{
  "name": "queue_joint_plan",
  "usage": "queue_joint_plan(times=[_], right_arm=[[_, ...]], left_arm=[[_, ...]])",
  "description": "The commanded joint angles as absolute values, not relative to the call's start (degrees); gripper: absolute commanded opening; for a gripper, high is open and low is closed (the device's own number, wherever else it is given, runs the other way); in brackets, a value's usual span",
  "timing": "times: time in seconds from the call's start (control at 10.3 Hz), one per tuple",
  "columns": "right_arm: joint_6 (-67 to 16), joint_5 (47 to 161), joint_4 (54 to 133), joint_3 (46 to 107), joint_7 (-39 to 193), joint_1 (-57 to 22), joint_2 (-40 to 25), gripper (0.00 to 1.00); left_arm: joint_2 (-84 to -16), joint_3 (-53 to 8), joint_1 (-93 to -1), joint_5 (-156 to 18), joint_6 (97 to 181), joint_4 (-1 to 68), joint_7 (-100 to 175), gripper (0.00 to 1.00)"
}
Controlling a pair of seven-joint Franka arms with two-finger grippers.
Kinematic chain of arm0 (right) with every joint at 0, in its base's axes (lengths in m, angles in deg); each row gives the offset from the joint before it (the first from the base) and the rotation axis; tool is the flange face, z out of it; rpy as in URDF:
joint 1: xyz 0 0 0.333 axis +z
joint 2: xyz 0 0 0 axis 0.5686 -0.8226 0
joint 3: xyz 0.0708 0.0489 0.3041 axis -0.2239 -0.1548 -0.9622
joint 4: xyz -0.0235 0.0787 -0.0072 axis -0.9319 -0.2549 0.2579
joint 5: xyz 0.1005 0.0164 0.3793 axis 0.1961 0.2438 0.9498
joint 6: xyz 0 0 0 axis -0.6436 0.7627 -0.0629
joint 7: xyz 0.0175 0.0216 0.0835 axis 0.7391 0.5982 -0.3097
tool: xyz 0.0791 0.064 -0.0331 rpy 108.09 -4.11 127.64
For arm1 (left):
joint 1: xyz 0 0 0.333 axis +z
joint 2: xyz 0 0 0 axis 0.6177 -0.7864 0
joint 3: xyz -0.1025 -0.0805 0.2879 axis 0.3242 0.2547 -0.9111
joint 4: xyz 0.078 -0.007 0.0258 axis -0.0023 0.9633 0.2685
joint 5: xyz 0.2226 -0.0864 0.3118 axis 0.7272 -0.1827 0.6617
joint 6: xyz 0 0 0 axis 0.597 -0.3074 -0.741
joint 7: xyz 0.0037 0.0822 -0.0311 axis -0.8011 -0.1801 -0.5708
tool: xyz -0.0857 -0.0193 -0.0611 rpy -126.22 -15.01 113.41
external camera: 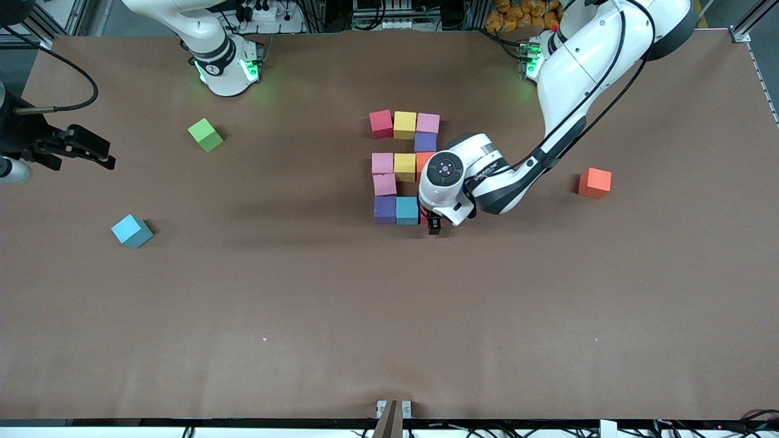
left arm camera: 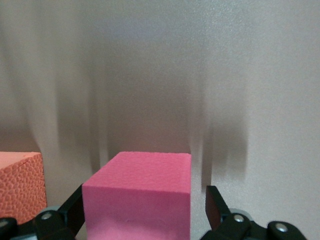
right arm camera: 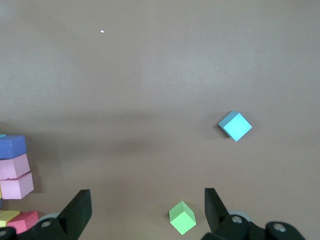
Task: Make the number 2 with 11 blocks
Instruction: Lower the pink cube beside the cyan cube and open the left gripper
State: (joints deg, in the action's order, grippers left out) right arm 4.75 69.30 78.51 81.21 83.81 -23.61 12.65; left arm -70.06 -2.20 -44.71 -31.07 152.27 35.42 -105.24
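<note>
Two loose blocks: orange point(external camera: 594, 183), blue point(external camera: 131, 231) | green cube point(external camera: 206, 134) apart

**Blocks clustering mid-table, strays lying apart**

We are seeing the blocks point(external camera: 405, 164) sitting packed at mid-table. The left gripper point(external camera: 433, 224) is sitting beside their nearest row, straddling one block point(left arm camera: 140, 197), perhaps touching it. Three cubes are lying well apart from the cluster.
</note>
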Motion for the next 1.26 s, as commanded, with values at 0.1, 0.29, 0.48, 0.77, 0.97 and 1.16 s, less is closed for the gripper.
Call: queue_joint_plan(times=[0.1, 0.29, 0.48, 0.77, 0.97, 1.16], right_arm=[[3.94, 69.21, 78.37, 81.17, 83.3, -24.02, 12.9, 1.0], [3.76, 69.03, 78.37, 81.17, 83.21, -23.93, 12.9, 1.0], [3.76, 68.15, 78.37, 81.17, 83.03, -23.84, 12.9, 1.0], [3.67, 65.69, 78.37, 81.52, 77.24, -24.98, 12.9, 1.0], [3.76, 66.13, 78.37, 81.52, 77.23, -25.07, 12.9, 1.0], [3.76, 66.31, 78.46, 81.52, 77.23, -25.08, 12.9, 1.0]], left_arm=[[-69.0, -2.4, -45.18, -30.97, 150.74, 34.54, -104.1, 1.0], [-68.82, -2.14, -45.09, -31.14, 149.77, 34.54, -103.75, 1.0], [-68.47, -1.18, -44.57, -31.32, 148.63, 34.63, -103.66, 1.0], [-67.94, -0.03, -44.22, -31.5, 146.7, 34.45, -103.66, 1.0], [-67.24, 0.06, -44.13, -31.67, 146.08, 34.36, -102.88, 1.0], [-66.98, 0.06, -44.13, -31.85, 145.03, 33.67, -102.43, 1.0]])
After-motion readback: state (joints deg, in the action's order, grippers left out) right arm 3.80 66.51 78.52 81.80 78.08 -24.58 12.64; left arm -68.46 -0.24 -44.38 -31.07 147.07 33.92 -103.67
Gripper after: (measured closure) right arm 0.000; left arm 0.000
